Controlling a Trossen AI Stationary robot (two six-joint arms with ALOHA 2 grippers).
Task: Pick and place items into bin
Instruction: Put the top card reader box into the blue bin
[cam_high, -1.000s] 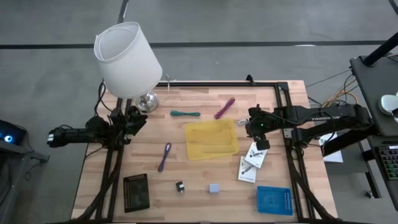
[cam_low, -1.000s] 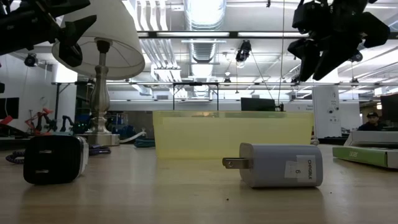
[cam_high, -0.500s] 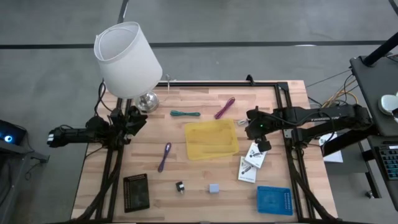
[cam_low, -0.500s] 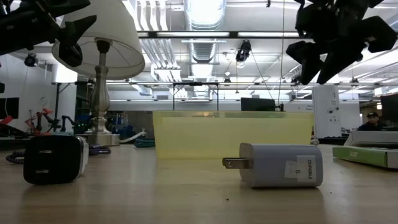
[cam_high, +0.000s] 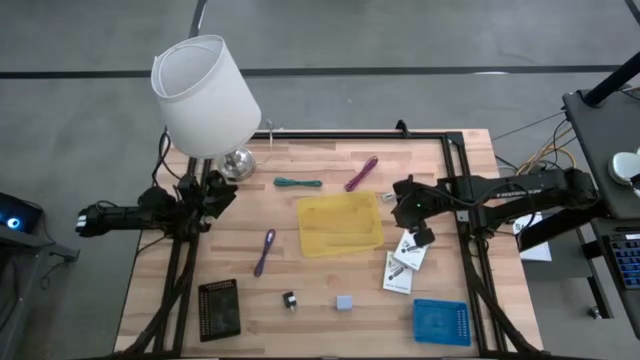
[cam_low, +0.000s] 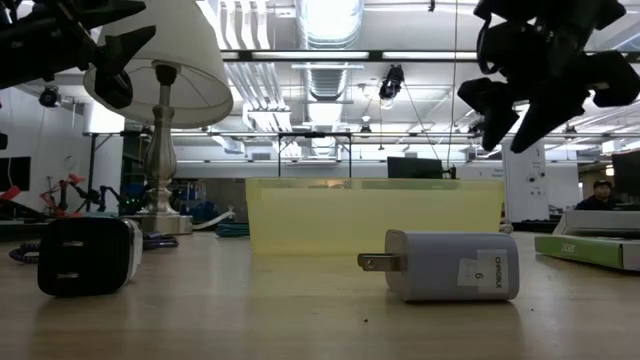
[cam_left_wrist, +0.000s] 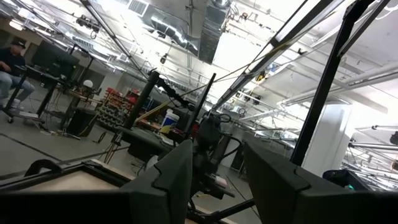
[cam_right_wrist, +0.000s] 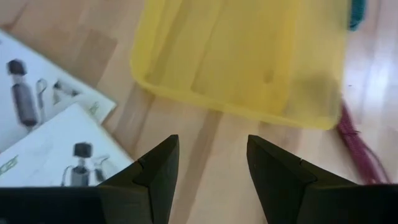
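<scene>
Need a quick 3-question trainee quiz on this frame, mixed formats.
1. True or false: the yellow bin already holds a cord.
2. Which lies nearest the lamp? A) teal cord B) grey-blue charger C) blue board
3. Fill in: the right gripper hangs empty above the white ____, beside the bin.

Key: 1 false, the bin looks empty. 2 A. 3 packets.
</scene>
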